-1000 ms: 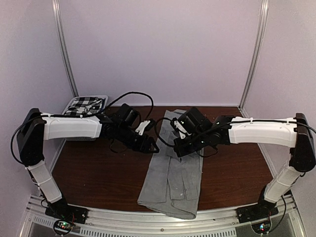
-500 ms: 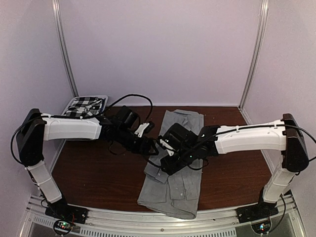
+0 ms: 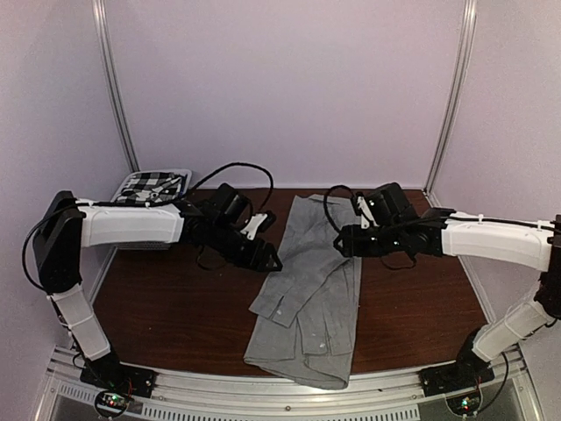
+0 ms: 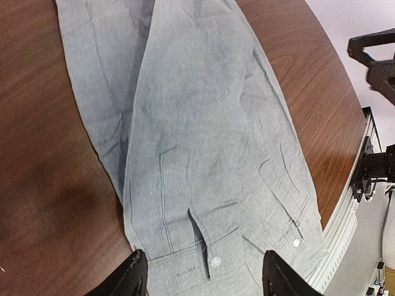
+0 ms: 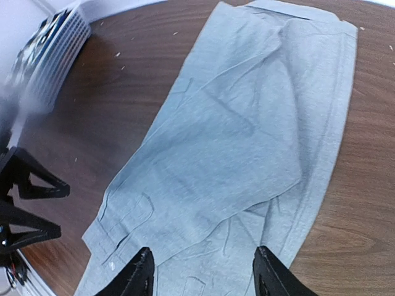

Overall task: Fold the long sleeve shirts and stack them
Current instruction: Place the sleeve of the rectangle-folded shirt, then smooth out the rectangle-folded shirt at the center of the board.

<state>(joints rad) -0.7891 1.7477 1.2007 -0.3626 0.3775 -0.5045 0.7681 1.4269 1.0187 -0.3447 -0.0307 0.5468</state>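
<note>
The light grey long sleeve shirt lies folded into a long narrow strip down the middle of the brown table. One sleeve is laid slantwise across it, its buttoned cuff at the strip's left edge. My left gripper hovers open by that left edge, and its wrist view shows the cuff below the parted fingers. Above the shirt's right side, my right gripper is open and holds nothing, the grey shirt spread beneath it. The black-and-white checked shirt sits in the basket at the back left.
A white slatted basket stands in the back left corner against the wall, also seen as the basket in the right wrist view. Metal wall posts rise behind the table. The shirt's near end reaches the table's front edge.
My right gripper opened, let go of the sleeve it had carried leftward across the shirt, and pulled back up to the right. The sleeve now lies slantwise on the shirt. The left arm barely moved.
</note>
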